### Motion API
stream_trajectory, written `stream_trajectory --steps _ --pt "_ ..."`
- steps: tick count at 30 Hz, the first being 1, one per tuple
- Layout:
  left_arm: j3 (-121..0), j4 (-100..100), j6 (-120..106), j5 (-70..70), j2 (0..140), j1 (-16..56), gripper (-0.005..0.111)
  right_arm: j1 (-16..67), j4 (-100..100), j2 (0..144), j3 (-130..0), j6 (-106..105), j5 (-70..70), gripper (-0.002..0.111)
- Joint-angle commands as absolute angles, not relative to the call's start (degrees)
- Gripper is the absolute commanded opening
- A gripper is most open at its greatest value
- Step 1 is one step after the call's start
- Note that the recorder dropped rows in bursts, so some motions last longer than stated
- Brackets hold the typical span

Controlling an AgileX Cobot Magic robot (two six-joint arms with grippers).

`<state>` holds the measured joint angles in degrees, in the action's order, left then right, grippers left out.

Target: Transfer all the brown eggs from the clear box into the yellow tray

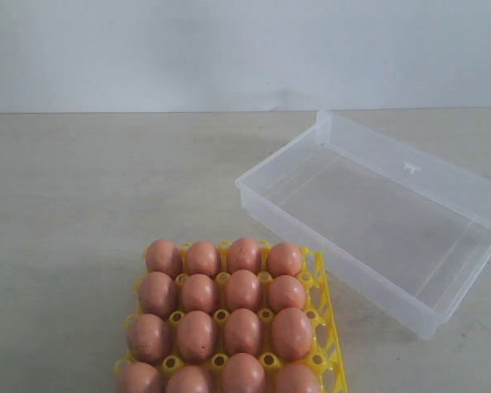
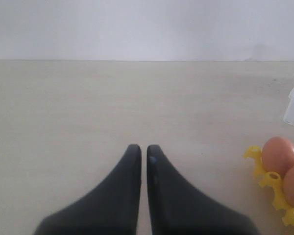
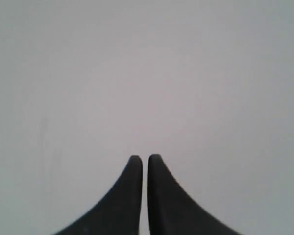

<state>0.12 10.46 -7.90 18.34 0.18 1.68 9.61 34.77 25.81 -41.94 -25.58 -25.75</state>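
Status from us: brown eggs point(image 1: 243, 291) are sitting in the yellow tray point(image 1: 321, 315), one per cup, four across and four rows deep (the nearest row is cut by the frame edge, so we only see its tops). A strip of open yellow cups runs down the tray's right side.

The clear box point(image 1: 344, 266) sits on the table point(image 1: 82, 205) behind and to the right of the tray, turned at an angle. Its near wall runs just beside the tray's far right corner; we can't tell whether they touch. Through the plastic we see only its floor. Plain pale wall point(image 1: 229, 49) behind.

Left gripper point(image 2: 143, 147): fingers pressed almost together with a thin slit between them, nothing held. It hangs low over bare table, off to the tray's left; the wrist view catches one tray corner with three eggs, one only a sliver at the frame edge, plus a corner of the box.

Right gripper point(image 3: 144, 156): same closed posture, nothing held. It faces a featureless pale grey surface; we can't tell what.

Neither gripper appears in the exterior view.
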Motion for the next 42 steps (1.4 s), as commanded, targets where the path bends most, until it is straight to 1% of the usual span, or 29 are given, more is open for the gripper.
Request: stream_trajectory --steps 1,4,6,8,12,15,16,19,22,26,29,32,34,36,39,42 --pt "0.0 10.91 -7.69 17.8 0.0 1.91 0.004 7.45 8.34 26.62 -41.6 -7.19 -39.38 0.0" --pt "0.0 10.91 -7.69 17.8 0.0 1.91 0.004 5.52 3.93 26.72 -38.79 0.0 -47.93 0.0" --pt "0.0 10.91 -7.69 17.8 0.0 1.91 0.004 4.93 5.43 25.98 -34.5 0.0 -51.59 0.0" --pt "0.0 10.91 -7.69 17.8 0.0 1.91 0.004 4.93 9.93 24.85 -28.27 0.0 -53.43 0.0" --pt "0.0 10.91 -7.69 17.8 0.0 1.91 0.004 4.93 18.26 21.03 -11.23 0.67 -52.86 0.0" --pt "0.0 10.91 -7.69 17.8 0.0 1.91 0.004 4.93 20.42 17.43 -0.33 3.64 -52.57 0.0" --pt "0.0 10.91 -7.69 17.8 0.0 1.91 0.004 4.93 20.87 16.17 0.0 4.19 -50.98 0.0" --pt "0.0 10.91 -7.68 17.8 0.0 1.91 0.004 4.81 35.76 12.37 -0.03 1.92 -27.24 0.0" --pt "0.0 10.91 -7.68 17.8 0.0 1.91 0.004 4.81 41.97 11.41 0.0 -3.44 -17.05 0.0" --pt "0.0 10.91 -7.68 17.8 0.0 1.91 0.004 4.31 42.08 10.66 0.0 -6.94 -8.9 0.0" --pt "0.0 10.91 -7.68 17.8 0.0 1.91 0.004 0.43 41.8 5.8 0.0 -12.61 0.58 0.0" --pt "0.0 10.91 -7.68 17.8 0.0 1.91 0.004 -2.58 39.45 0.0 0.0 -15.86 6.09 0.0" --pt "0.0 10.91 -7.68 18.0 0.0 1.91 0.004 -3.6 38.02 0.0 0.0 -15.74 6.77 0.0" --pt "0.0 10.91 -7.68 17.61 0.0 1.91 0.004 -3.5 37.45 0.0 0.0 -15.74 10.8 0.0" --pt "0.0 10.91 -7.68 17.39 0.0 1.91 0.004 -3.5 30.69 0.2 0.0 -15.14 17.01 0.0" --pt "0.0 10.91 -7.68 17.44 0.0 1.91 0.004 -3.5 22.94 0.23 0.0 -8.4 21.49 0.0"
